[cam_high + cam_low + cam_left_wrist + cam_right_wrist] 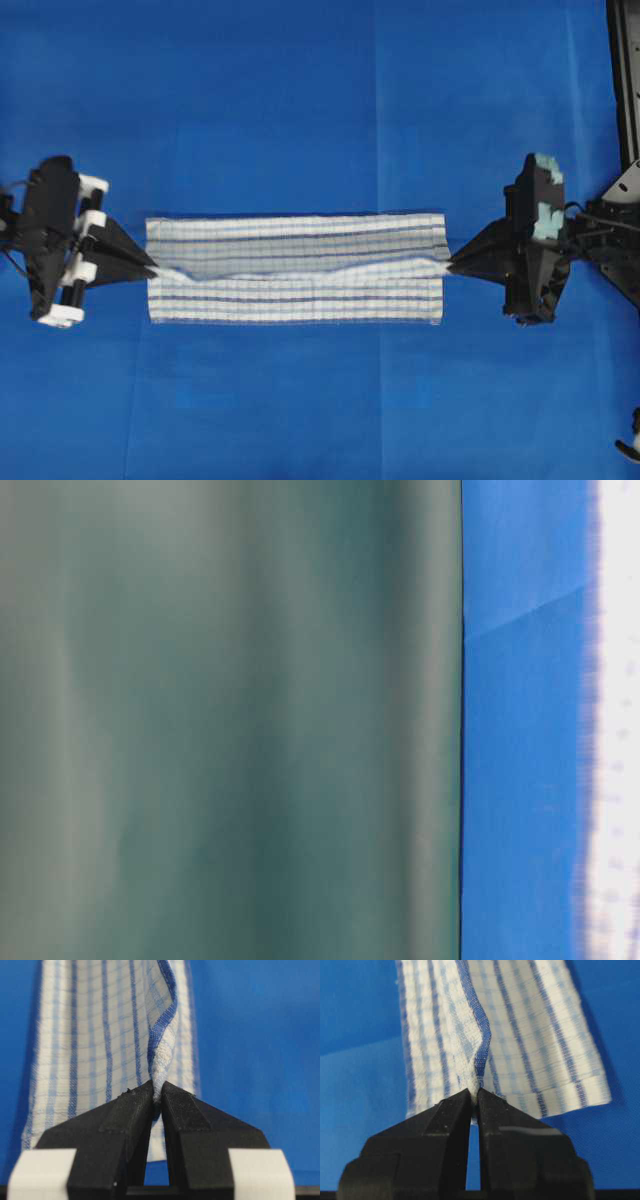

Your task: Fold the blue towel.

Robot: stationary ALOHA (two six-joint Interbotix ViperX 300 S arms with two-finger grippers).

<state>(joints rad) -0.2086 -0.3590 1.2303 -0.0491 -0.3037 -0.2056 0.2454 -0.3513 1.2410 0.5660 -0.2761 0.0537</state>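
Observation:
The blue towel [295, 268], white with dark and pale blue stripes, lies as a long band across the middle of the table. My left gripper [152, 268] is shut on the towel's left short edge, pinching a raised fold of cloth [159, 1072] between its fingertips. At the opposite end my right gripper [450, 266] is shut on the right short edge, with a blue-hemmed ridge [479, 1067] rising from its tips. A crease runs along the towel between the two grippers. In the table-level view only a blurred white strip [615, 720] at the right edge shows.
A solid blue covering [300, 100] spreads over the whole table. A black frame post [626, 70] stands at the far right edge. A blurred grey-green surface [230, 720] fills most of the table-level view.

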